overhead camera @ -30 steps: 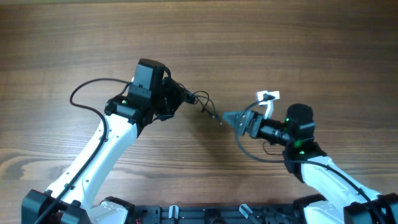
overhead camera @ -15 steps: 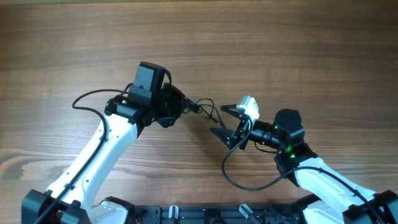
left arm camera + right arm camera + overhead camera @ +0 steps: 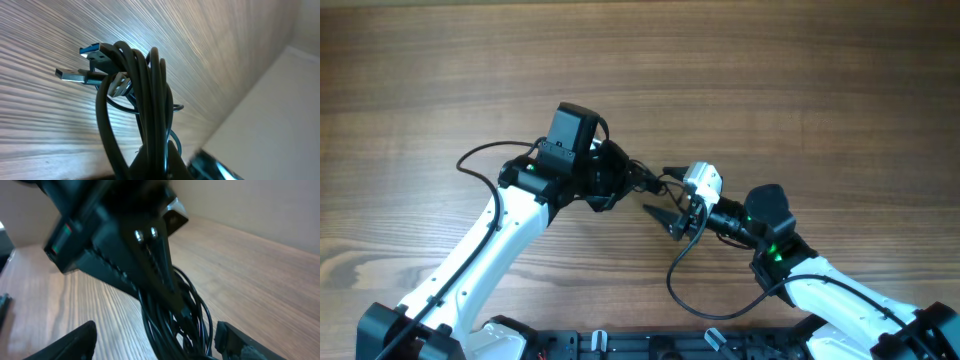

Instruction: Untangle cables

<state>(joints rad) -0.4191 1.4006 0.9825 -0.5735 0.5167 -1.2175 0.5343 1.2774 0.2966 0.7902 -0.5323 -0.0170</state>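
- Step in hand, as I judge it: the set-up for a handover of the bundle from L to R. One side holds the bundle up and the other is placed to take it.
- The cables (image 3: 150,100) are one tight bundle of several dark cords looped together. It is lifted off the table (image 3: 770,80), near the table centre, btw the two grippers.
- L gripper (image 3: 617,178): jaws are clamped on the cables. In the R wrist view its two tapered fingers pinch the cords, which hang out below them as loops.
- The plug ends (image 3: 94,52) stick out at the top of the bundle in the L wrist view. One has a blue insert and one is plain metal just below it. Maybe a third is behind the cords, not sure.
- R gripper (image 3: 155,332): jaws are wide apart and hold nothing. The hanging loops lie btw its two fingers, but I cannot tell if a finger touches a cord.
- The untangling itself is not yet begun, I think: no cord is separated, all loops are together.
- Next move calls for the R jaws to close on the whole bunch. Then the L gripper opens and leaves the bundle to R. This needs fine aim, bc the two grippers are close to each other.
- Risk: R takes several cords at once and only drags the knot, or the pull slips the bundle out of the L fingers.
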